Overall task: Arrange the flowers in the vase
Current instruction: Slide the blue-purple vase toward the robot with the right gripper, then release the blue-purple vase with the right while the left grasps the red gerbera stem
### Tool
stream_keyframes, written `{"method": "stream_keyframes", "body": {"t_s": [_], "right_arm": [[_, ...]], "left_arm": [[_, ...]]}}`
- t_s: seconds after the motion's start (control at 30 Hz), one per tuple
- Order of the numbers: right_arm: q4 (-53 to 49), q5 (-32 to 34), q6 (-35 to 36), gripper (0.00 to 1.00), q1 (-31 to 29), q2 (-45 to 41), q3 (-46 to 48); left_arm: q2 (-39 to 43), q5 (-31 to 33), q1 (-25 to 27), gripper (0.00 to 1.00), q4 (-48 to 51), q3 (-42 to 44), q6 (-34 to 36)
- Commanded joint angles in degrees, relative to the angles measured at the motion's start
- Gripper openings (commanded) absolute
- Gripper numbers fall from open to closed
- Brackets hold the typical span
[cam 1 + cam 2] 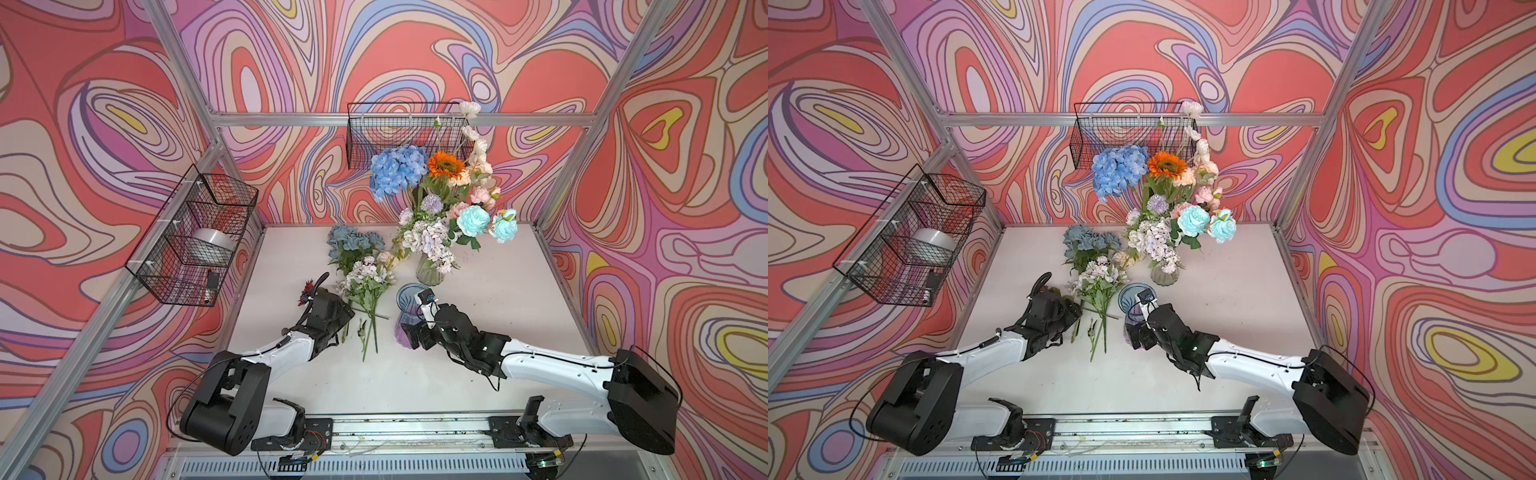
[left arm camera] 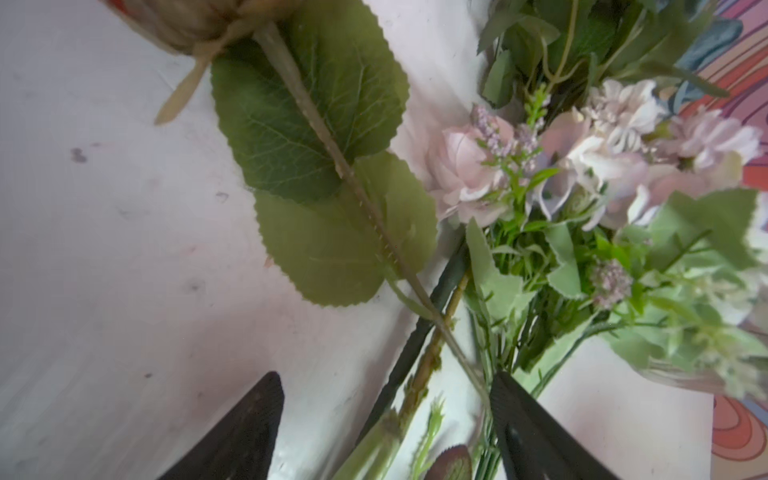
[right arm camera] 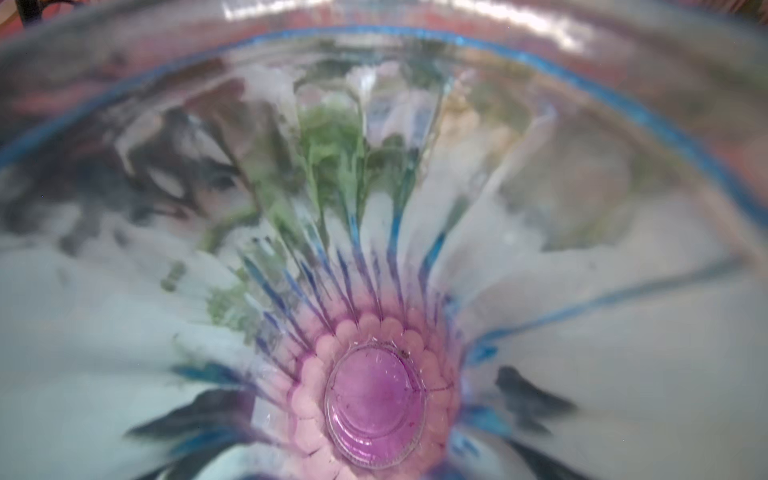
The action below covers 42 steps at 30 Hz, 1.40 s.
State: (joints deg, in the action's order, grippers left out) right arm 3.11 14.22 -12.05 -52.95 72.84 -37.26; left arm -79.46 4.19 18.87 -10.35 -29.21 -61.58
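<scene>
Looking down on the white tabletop (image 1: 498,332), I see the loose green-stemmed artificial flowers (image 1: 365,282) lying toward 11 o'clock of centre, their stems pointing to 6. My left gripper (image 2: 384,386) sits over those stems, claw wide, with several stems between its fingers. The fluted blue-to-purple glass vase (image 1: 405,297) sits at centre. My right gripper (image 1: 415,334) is at its 3 o'clock side, and I cannot tell that claw's spread. A mixed bouquet (image 1: 444,199) fills the ribbed greenish glass vase (image 1: 428,274) toward 12.
</scene>
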Motion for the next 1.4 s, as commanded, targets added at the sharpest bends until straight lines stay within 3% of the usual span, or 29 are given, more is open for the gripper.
{"method": "stream_keyframes", "body": {"t_s": [0.0,0.1,0.3,0.37,0.57,0.97,1.37], "right_arm": [[-4.87,0.14,-2.01,0.98,-0.04,-3.72,1.77],[-7.44,1.84,-2.01,0.98,-0.02,-6.21,2.43],[-10.59,6.95,-0.96,0.98,0.1,-9.4,2.96],[-10.66,8.05,-0.49,0.98,0.11,-10.05,3.07],[-10.78,10.56,0.32,0.98,0.09,-10.95,3.5],[-11.05,11.81,0.98,0.98,0.08,-11.16,2.32],[-11.02,12.04,0.8,0.99,0.08,-10.51,1.37]], "left_arm": [[-2.27,2.6,0.19,0.74,-5.97,-2.24,-4.65],[-4.54,3.57,0.19,0.69,-7.35,-3.82,-5.46],[-10.05,3.36,0.19,0.47,-9.78,-6.28,-9.48],[-11.21,3.43,0.14,0.44,-10.02,-6.13,-11.19],[-11.75,3.53,0.17,0.41,-9.82,-5.0,-15.31],[-0.97,6.94,0.7,0.42,-0.62,-0.87,-13.59],[-12.12,1.23,0.86,0.39,-10.85,-3.74,-16.74]]}}
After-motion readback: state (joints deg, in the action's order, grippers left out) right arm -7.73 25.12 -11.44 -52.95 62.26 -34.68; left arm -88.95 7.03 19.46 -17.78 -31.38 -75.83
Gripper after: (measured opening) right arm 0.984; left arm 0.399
